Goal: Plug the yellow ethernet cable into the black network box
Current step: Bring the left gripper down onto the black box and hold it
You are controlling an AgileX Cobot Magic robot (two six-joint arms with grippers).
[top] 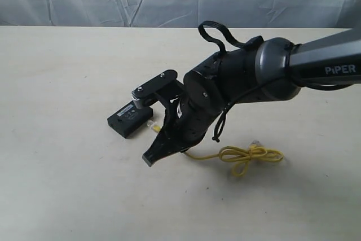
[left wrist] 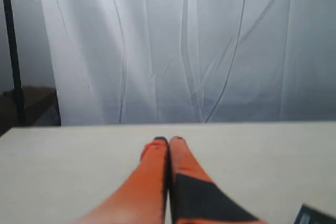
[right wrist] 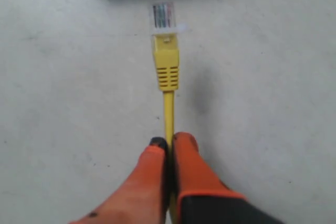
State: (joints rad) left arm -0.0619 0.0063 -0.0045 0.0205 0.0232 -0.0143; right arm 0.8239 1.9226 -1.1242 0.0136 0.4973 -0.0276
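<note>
Reached in from the right with the right arm (top: 254,77), its dark, glossy, rounded casing bent down at the wrist toward the pale matte table (top: 67,184). Clenched the right gripper (right wrist: 168,144) on the yellow cable (right wrist: 168,77), pinching the thin cord just behind its ribbed yellow boot between smooth orange fingers (right wrist: 147,182). Held the clear plastic plug (right wrist: 163,17) pointing at the black box (top: 128,118), a flat rectangle with a pale label on top; near its edge but apart from it, not plugged in. Trailed the rest of the cord across the table into a loose tangle of loops in front of the arm. Showed the left gripper (left wrist: 169,141) pressed fingertip to fingertip on nothing, well above the tabletop, facing a creased white curtain (left wrist: 210,45).
</note>
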